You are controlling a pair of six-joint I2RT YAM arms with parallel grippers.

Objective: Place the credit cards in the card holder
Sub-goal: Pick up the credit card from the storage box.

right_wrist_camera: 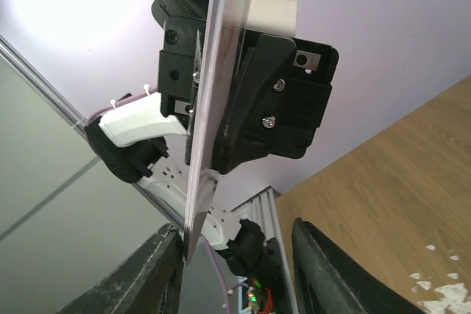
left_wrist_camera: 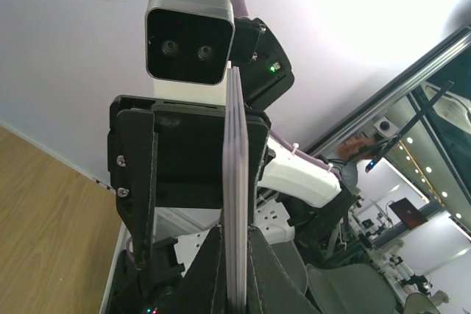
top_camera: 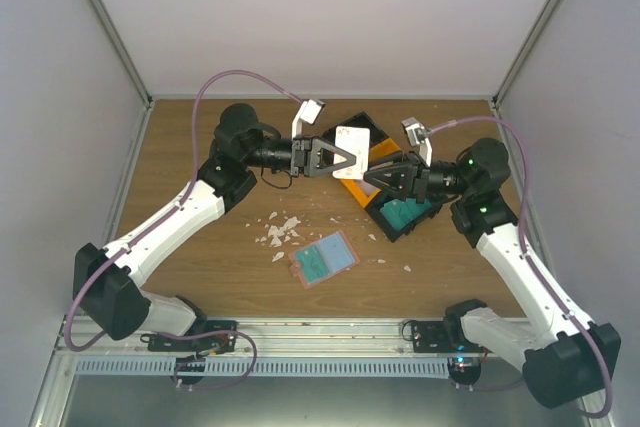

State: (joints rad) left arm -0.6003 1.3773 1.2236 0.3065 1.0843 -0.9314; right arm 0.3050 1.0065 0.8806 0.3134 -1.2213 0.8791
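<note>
One edge-on stack of cards, white face visible from above, in left pincer

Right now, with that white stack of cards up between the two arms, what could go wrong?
The white stack of cards is pinched only by the left gripper, above the orange bin; a slip could drop it there. In the right wrist view it sits close to one finger of the open right gripper, so closing might knock it askew.
</note>
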